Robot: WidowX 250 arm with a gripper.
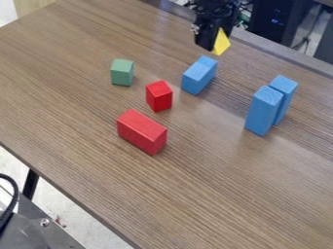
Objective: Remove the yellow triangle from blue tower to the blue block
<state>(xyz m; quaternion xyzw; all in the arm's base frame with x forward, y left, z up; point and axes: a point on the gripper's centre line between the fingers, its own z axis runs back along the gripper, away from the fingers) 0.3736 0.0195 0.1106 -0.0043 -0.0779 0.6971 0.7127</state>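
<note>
The yellow triangle is in the grip of the black gripper, near the top of the frame, above and beyond the lying blue block. It looks like light, rigid painted wood, hard to damage but perhaps slippery on its slanted sides, so a hold across its flat parallel faces, near the middle, should keep it from twisting.

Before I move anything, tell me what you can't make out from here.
In the camera view:
- Yellow triangular block: left part, hidden by the black end effector.
- Black robot arm: upper part, cut off by the top edge.
- Rear upright blue wooden block: lower left part, hidden by the front upright blue wooden block.
</note>
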